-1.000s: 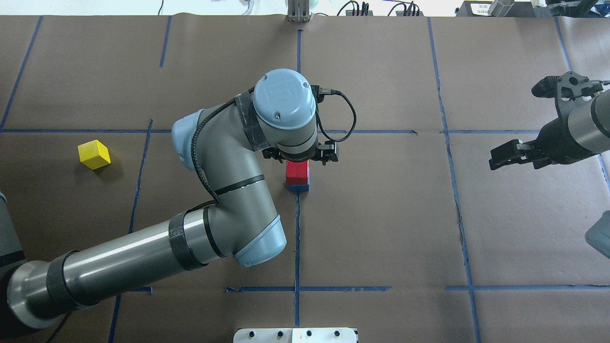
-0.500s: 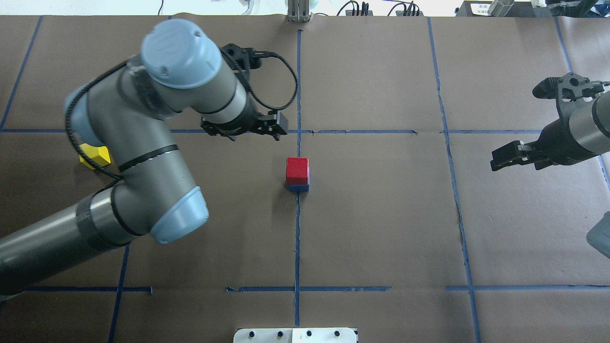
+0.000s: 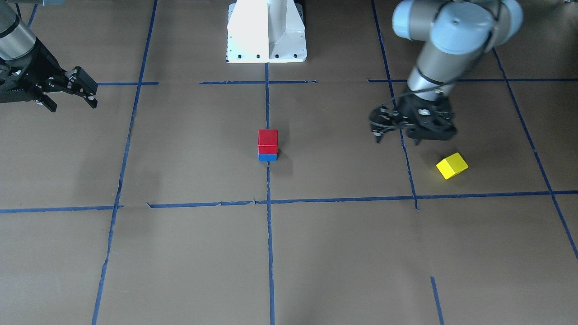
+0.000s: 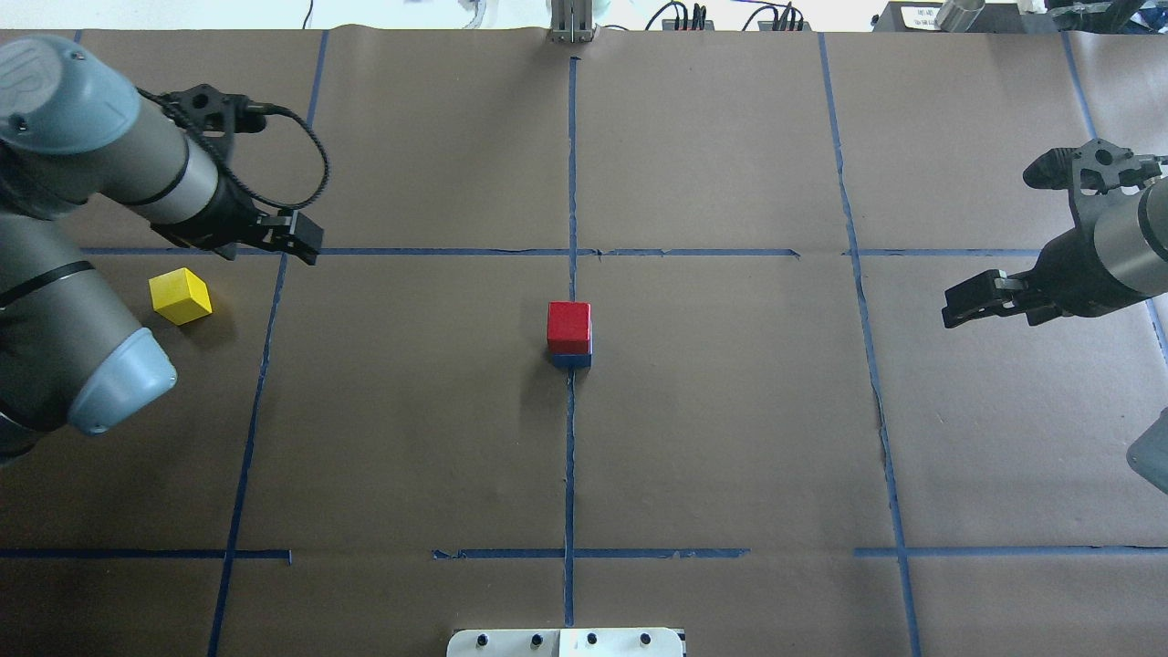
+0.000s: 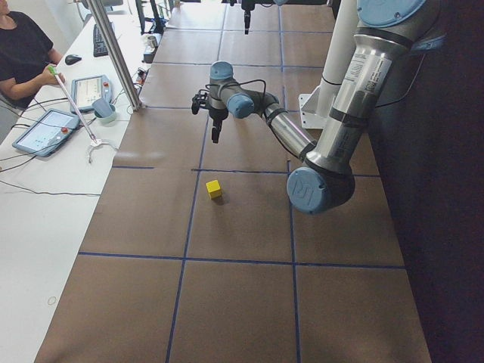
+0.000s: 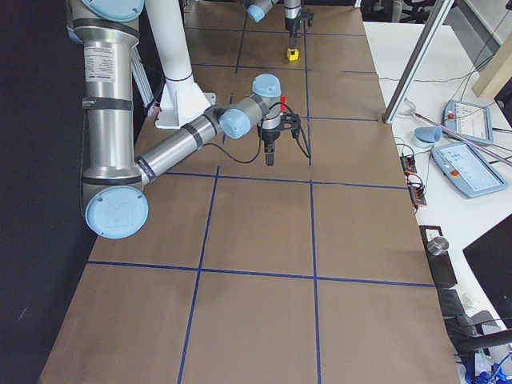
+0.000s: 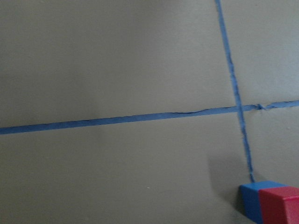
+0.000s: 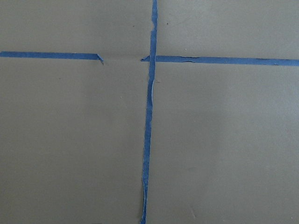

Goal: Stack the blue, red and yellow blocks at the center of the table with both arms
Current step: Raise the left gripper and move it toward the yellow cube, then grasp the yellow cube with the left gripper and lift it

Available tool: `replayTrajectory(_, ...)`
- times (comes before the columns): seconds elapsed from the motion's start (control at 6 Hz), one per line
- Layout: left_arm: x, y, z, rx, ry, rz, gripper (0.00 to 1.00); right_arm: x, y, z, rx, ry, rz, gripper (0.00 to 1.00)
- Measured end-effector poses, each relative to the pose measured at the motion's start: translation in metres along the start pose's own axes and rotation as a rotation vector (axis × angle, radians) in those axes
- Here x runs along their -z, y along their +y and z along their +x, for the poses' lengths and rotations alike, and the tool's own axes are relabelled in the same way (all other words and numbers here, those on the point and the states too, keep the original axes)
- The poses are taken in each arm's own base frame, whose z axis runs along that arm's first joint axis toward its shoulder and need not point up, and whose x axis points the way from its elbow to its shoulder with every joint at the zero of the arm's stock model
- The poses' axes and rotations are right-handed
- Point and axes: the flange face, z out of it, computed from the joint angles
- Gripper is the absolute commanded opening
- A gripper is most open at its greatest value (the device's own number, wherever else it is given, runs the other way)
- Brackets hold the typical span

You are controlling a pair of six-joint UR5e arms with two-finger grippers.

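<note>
A red block (image 4: pixel 569 325) sits on a blue block (image 4: pixel 571 360) at the table's centre; the stack also shows in the front view (image 3: pixel 268 141). A yellow block (image 4: pixel 181 296) lies alone at the far left, tilted to the grid lines, and shows in the front view (image 3: pixel 452 165). My left gripper (image 4: pixel 306 245) is open and empty above the tape line, just right of and beyond the yellow block. My right gripper (image 4: pixel 954 306) is open and empty at the far right. The left wrist view catches the red block (image 7: pixel 280 205) and the blue block (image 7: pixel 252 200) at its lower right corner.
Brown paper with blue tape grid lines (image 4: pixel 570 182) covers the table. The robot's white base (image 3: pixel 266 31) stands at the near edge. Cables and plugs (image 4: pixel 721 18) lie along the far edge. An operator (image 5: pixel 23 53) sits at a side desk.
My left gripper has left the red block on the blue one and swung left across the table to beside the yellow block. The right arm has barely moved.
</note>
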Motion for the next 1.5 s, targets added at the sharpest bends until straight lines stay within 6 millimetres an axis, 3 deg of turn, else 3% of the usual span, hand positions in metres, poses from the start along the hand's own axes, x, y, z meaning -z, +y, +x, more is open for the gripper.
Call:
replayTrajectory(0.17,-0.011,-0.001,-0.046,0.082,-0.011,-0.037,1.00,0.001,0.000,-0.001,0.000,-0.002,0.001,1.00)
replayTrajectory(0.5,-0.044,0.004,-0.104,0.220,-0.062,-0.087,1.00,0.001,0.000,-0.001,-0.003,-0.002,0.002,1.00)
replayTrajectory(1.0,-0.078,0.005,-0.132,0.322,-0.059,-0.083,1.00,-0.001,0.000,0.000,-0.006,0.001,-0.002,1.00)
replayTrajectory(1.5,-0.094,0.001,-0.139,0.352,-0.057,-0.082,1.00,-0.002,0.000,0.000,-0.007,0.004,-0.002,1.00)
